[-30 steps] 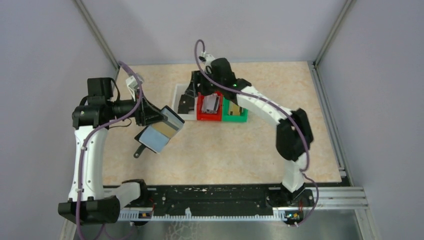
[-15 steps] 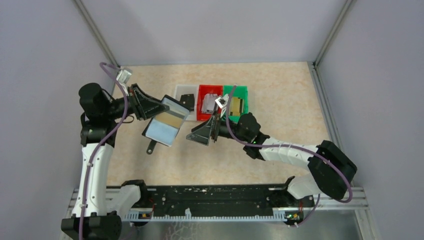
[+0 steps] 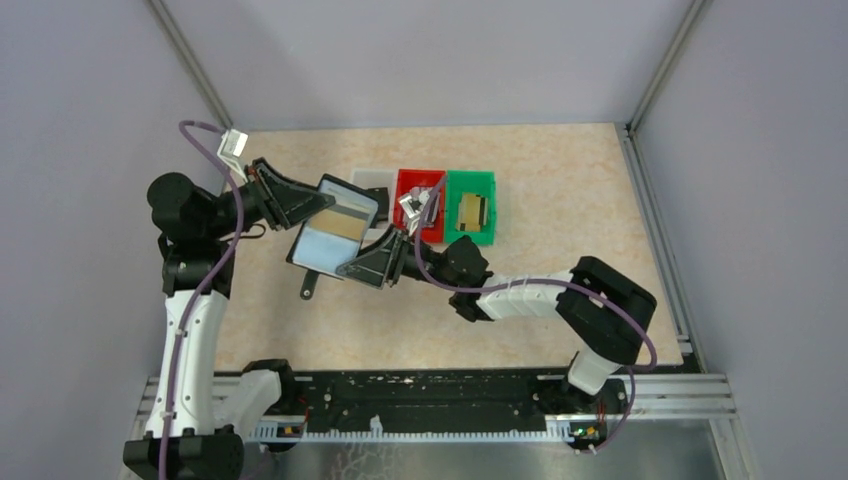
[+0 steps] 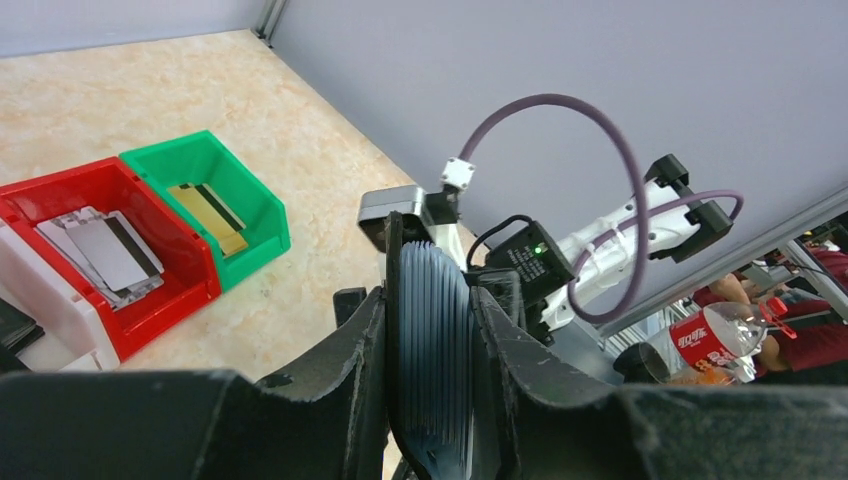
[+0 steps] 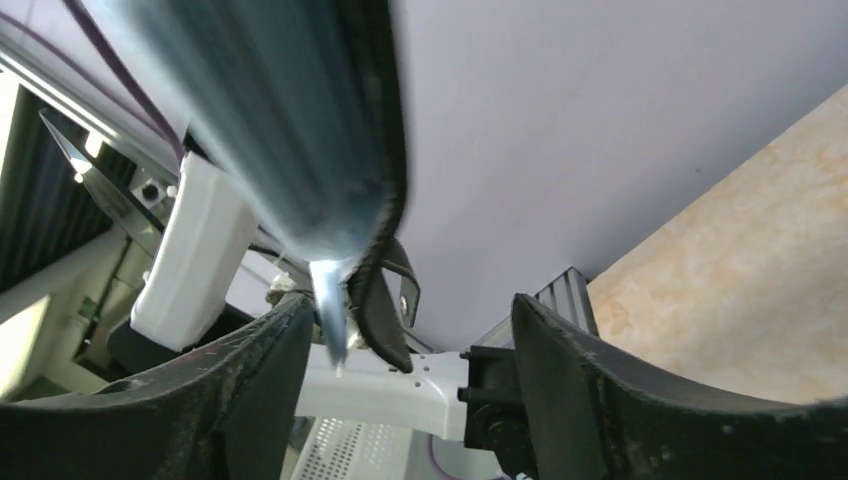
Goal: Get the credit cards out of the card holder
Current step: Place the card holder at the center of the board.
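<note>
- Find the left pincer (image 3: 312, 203) raised above the desk (image 3: 580, 190); its fingers (image 4: 352, 345) are clamped on both faces of the card holder (image 3: 335, 235), gripping it by one edge.
- Note that the card holder is off the desk, opened flat and tilted; its pale blue-grey inner face is turned up to the top camera; the strap tab (image 3: 308, 290) hangs from its lower end.
- Observe one gold-tan credit card (image 3: 346, 227) seated across the inner face of the holder.
- Find the right pincer (image 5: 410, 330) at the holder's lower right edge; its jaws stand apart; the holder's corner lies in the gap; you cannot tell whether either finger touches it.
- Check the three bins in a row at the far side of the desk: white bin (image 3: 368, 177), red bin (image 3: 407, 180), green bin (image 3: 470, 182).
- Note a silvery grey card (image 4: 105, 255) in the red bin; a gold card (image 4: 205, 207) in the green bin; a dark item (image 3: 377, 194) in the white bin, partly hidden behind the holder.
</note>
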